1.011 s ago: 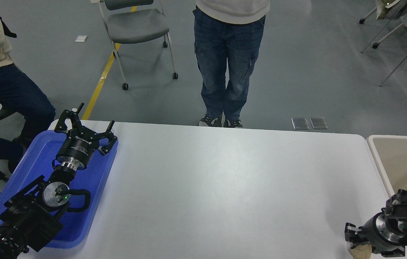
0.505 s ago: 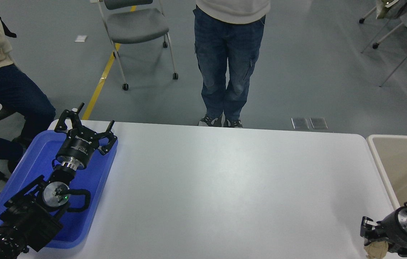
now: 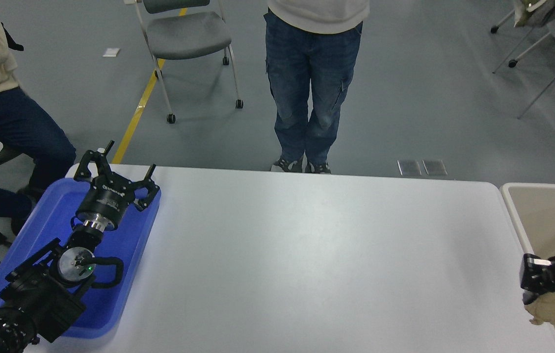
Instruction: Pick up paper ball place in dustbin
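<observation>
Clamped in the black right gripper (image 3: 544, 291), at the right edge of the head view, is the small crumpled tan-brown paper ball (image 3: 546, 308), which hangs from the underside of the fingers with its wrinkled lower part fully exposed. The wad is carried clear of the white table (image 3: 306, 255), right at that table's right-hand border and over the pale rounded rim of the large rectangular beige plastic dustbin (image 3: 513, 215). The relation on which the coming move is judged to turn is a sideways one: the bin's plain tan interior lies to the right of the held ball and slightly farther from the robot, so the ball is at the near left edge of the opening, not over its middle. A release at this spot could be expected to strike the rim or drop the paper onto the table edge; a short carry further right, over the open interior, is judged to be needed before the fingers are parted. The ball is irregular, without a clear long axis, so no orientation matters for the drop. The right arm is plainly the nearer one, since the black left gripper (image 3: 113, 171) is parked well apart at the lower left, its fingers spread and empty above the shallow blue plastic tray (image 3: 37, 220). A person in blue jeans (image 3: 311, 93) stands at the table's far side, well clear of the bin.
</observation>
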